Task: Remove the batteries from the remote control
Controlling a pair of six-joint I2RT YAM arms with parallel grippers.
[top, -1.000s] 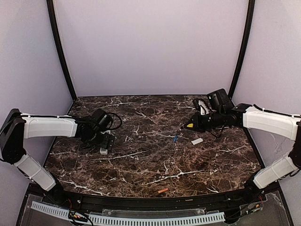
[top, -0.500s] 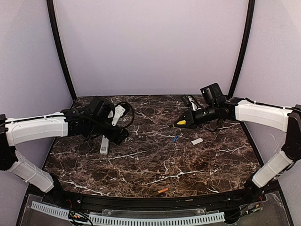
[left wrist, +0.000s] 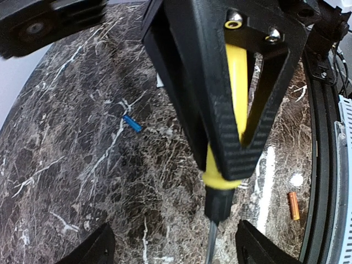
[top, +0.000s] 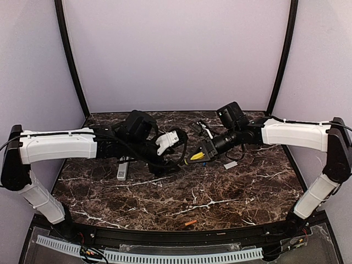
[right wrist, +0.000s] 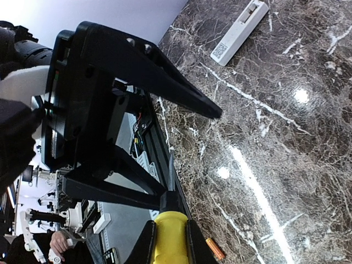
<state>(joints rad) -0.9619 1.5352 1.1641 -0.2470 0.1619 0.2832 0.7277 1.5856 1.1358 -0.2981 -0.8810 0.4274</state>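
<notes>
The white remote control [top: 122, 168] lies on the marble at the left, also in the right wrist view [right wrist: 239, 32]. The blue battery [left wrist: 132, 122] and the orange battery [left wrist: 294, 205] lie loose on the table; the orange one is near the front edge [top: 190, 223]. My right gripper [top: 199, 154] is shut on a yellow-handled screwdriver [right wrist: 170, 239], shaft pointing at the left gripper. My left gripper [top: 177, 159] is open and empty, its fingers either side of the screwdriver's shaft [left wrist: 212, 242] without touching it.
A small flat white cover [top: 230, 164] lies on the marble right of centre. Both arms meet over the table's middle. Black frame posts stand at the back corners. The table's black front rail [left wrist: 324, 165] runs close to the orange battery.
My left arm has swung right, away from the remote, to the table's middle. My right arm has moved left with the screwdriver, so the grippers now face each other closely.
</notes>
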